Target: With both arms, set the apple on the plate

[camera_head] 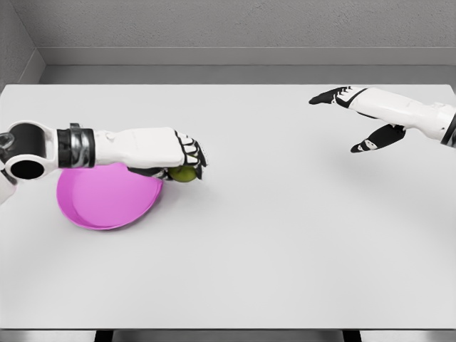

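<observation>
In the head view, the left hand (187,155) reaches level across the pink plate (107,203), fingers curled over the green apple (184,174) at the plate's right rim, mostly hidden. The right hand (356,117) hovers over the white surface (285,249), fingers spread, empty.

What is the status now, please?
Left hand shut on apple, at plate rim. Right hand open, far right. Nothing in the way.

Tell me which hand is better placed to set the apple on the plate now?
The left hand. It is curled over the green apple right at the pink plate's right rim. The right hand hangs open far across the table, holding nothing.
</observation>
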